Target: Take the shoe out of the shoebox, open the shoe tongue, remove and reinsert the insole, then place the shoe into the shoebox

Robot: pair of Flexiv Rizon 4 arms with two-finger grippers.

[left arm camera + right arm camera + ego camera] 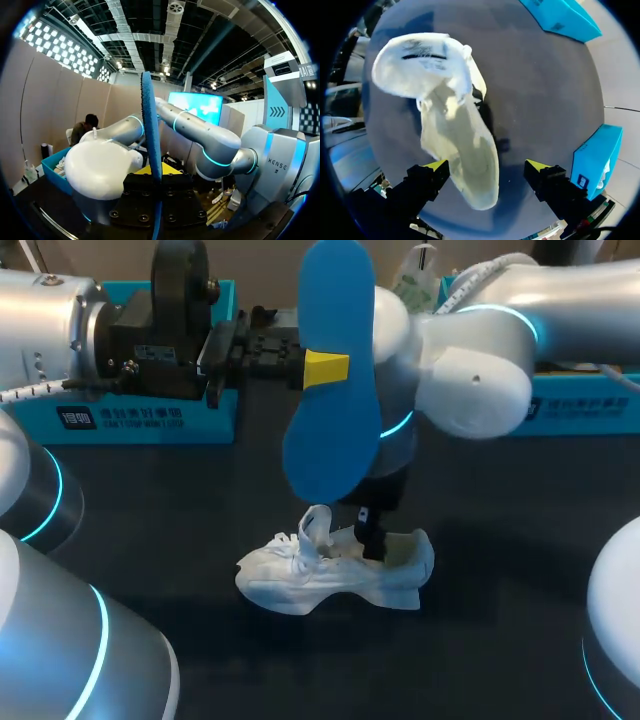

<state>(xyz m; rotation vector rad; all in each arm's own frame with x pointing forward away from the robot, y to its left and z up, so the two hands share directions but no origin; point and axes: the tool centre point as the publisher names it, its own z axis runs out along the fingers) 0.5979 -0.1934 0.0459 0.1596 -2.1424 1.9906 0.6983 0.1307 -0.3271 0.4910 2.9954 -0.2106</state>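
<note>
A blue insole [330, 390] stands upright in the air above the table, and my left gripper [322, 370] is shut on its middle. In the left wrist view the insole [151, 145] shows edge-on between the left gripper's [156, 187] fingers. Below it a white shoe [335, 575] lies on the dark table with its tongue [316, 527] pulled up. My right gripper [372, 532] hangs over the shoe's heel end. In the right wrist view that gripper [487, 166] is open, and its yellow tips stand on either side of the shoe [447, 120] without gripping it.
A blue shoebox [130, 420] sits at the back left behind my left arm. A second blue box [585, 405] stands at the back right. Both boxes [560, 17] [595, 155] lie well away from the shoe.
</note>
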